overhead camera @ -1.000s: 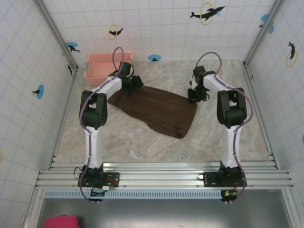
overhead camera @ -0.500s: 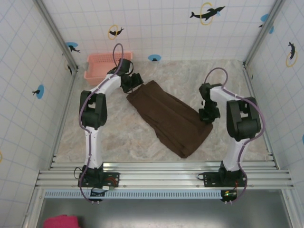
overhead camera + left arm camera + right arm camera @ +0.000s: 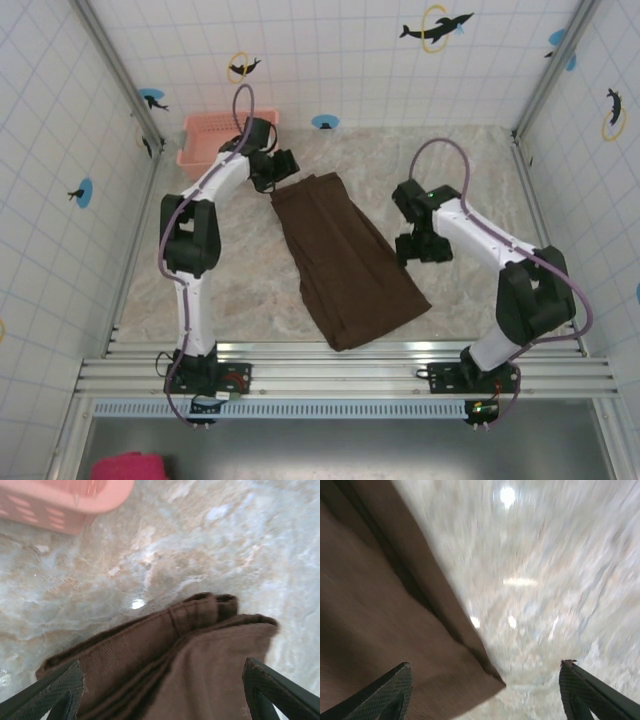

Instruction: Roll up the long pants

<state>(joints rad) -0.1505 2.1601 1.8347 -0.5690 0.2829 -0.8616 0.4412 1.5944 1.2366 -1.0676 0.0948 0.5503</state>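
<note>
Pants (image 3: pixel 345 265) now lie folded lengthwise on the table (image 3: pixel 470 170), swung round from a crosswise lay a second ago, one end far left and the other by the front rail. Judged ready for rolling, which is not begun. Basket (image 3: pixel 205 140) stands in the far-left corner, nothing seen inside. Right end effector (image 3: pixel 418 250) has let go, jaws wide, beside the cloth's right edge. Left end effector (image 3: pixel 283 165) is wide over the far end.
</note>
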